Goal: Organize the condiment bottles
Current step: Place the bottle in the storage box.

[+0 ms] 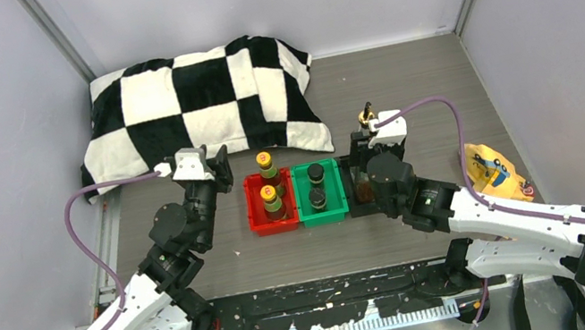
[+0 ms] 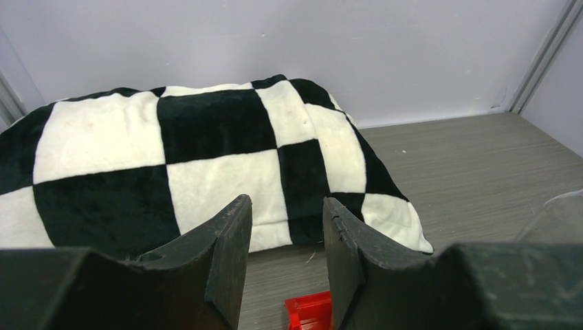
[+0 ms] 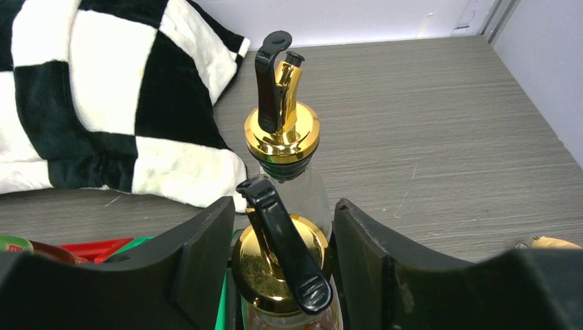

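Note:
Two tall clear condiment bottles with gold pourer tops stand in the black tray (image 1: 353,201). The far one (image 1: 367,116) (image 3: 282,134) is free. The near one (image 3: 265,275) sits between the fingers of my right gripper (image 1: 361,169) (image 3: 283,210), which stand slightly open with thin gaps either side of its gold top. Two reddish-brown bottles (image 1: 268,165) (image 1: 272,201) stand in the red tray (image 1: 255,212). Two dark black-capped bottles (image 1: 316,173) (image 1: 317,198) stand in the green tray (image 1: 333,185). My left gripper (image 1: 221,167) (image 2: 287,206) hovers left of the red tray, narrowly open and empty.
A black-and-white checkered pillow (image 1: 197,109) (image 2: 172,151) lies at the back left, close behind the trays. A yellow packet (image 1: 492,170) lies at the right, beside the right arm. Grey walls enclose the table on three sides.

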Tool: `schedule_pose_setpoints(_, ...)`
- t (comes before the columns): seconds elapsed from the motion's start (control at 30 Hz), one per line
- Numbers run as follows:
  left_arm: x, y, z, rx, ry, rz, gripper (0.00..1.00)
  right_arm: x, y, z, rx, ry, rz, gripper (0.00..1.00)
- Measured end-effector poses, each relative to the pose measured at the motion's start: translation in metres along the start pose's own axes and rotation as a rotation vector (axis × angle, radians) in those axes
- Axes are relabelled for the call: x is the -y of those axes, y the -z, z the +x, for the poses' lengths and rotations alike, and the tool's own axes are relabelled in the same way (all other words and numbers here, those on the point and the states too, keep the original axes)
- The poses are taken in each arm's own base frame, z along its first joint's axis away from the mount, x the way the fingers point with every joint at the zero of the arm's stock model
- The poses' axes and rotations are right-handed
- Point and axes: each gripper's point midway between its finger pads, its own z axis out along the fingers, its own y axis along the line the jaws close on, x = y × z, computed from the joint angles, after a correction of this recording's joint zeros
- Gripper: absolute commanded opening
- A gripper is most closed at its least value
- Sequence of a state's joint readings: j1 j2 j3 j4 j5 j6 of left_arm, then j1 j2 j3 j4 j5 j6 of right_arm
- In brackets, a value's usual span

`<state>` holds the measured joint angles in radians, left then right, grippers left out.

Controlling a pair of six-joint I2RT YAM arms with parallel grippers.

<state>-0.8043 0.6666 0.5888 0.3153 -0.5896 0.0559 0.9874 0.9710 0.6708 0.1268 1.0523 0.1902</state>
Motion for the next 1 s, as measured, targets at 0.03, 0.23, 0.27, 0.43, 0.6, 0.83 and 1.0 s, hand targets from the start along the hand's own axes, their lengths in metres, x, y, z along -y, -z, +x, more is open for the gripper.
schedule_pose_setpoints(0.03, 0.0, 0.0, 0.0, 0.0, 0.0, 0.0, 0.44, 0.0, 0.0, 0.0, 0.0, 0.0, -0.001, 0.66)
schedule_pose_setpoints(0.23, 0.0, 0.0, 0.0, 0.0, 0.0, 0.0, 0.44, -0.003, 0.002, 0.0, -0.001, 0.005, -0.012, 0.75)
schedule_pose_setpoints(0.27, 0.0, 0.0, 0.0, 0.0, 0.0, 0.0, 0.44, -0.003, 0.002, 0.0, -0.001, 0.007, -0.013, 0.76)
schedule_pose_setpoints(0.43, 0.0, 0.0, 0.0, 0.0, -0.001, 0.0, 0.44, -0.004, 0.003, 0.0, -0.001, 0.01, -0.02, 0.89)
schedule_pose_setpoints(0.6, 0.0, 0.0, 0.0, 0.0, 0.0, 0.0, 0.44, -0.004, 0.003, -0.002, 0.002, 0.022, -0.022, 1.0)
schedule_pose_setpoints(0.83, 0.0, 0.0, 0.0, 0.0, 0.0, 0.0, 0.44, -0.003, 0.005, -0.017, 0.023, 0.007, -0.031, 1.0)
schedule_pose_setpoints(1.0, 0.0, 0.0, 0.0, 0.001, 0.0, 0.0, 0.44, -0.004, 0.01, -0.034, 0.039, -0.009, -0.048, 1.0)
